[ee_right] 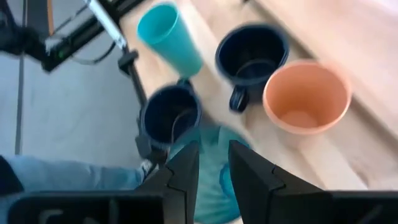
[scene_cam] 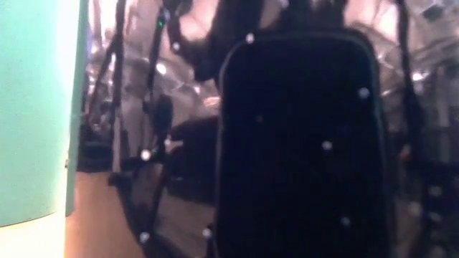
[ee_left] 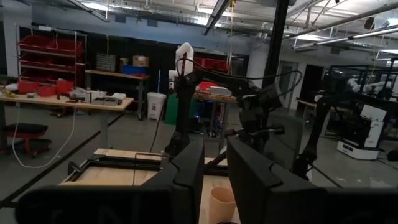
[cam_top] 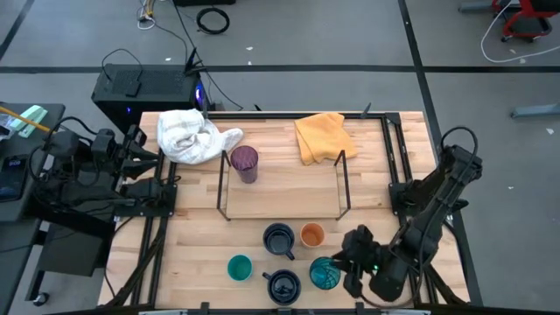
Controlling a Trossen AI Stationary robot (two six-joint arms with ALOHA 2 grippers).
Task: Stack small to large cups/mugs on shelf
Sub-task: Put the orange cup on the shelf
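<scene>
The black wire shelf (cam_top: 282,185) stands mid-table with the purple tumbler (cam_top: 244,163) at its far left corner. Near the front edge stand a navy mug (cam_top: 279,238), the orange cup (cam_top: 312,234), the small teal cup (cam_top: 240,268), a second navy mug (cam_top: 283,285) and the teal-blue patterned cup (cam_top: 325,274). My right gripper (ee_right: 213,158) is open and slants down well above the patterned cup (ee_right: 214,186), at its right side (cam_top: 348,259). My left gripper (ee_left: 214,152) waits open at the table's left edge (cam_top: 144,162). The low view shows only the teal cup (scene_cam: 36,107) and a navy mug (scene_cam: 301,143), close up.
A white cloth (cam_top: 188,136) and a yellow cloth (cam_top: 322,137) lie at the table's far side, behind the shelf. Black frame rails (cam_top: 149,254) run along the table's left and right sides. Bare wood shows inside the shelf's footprint (cam_top: 289,188).
</scene>
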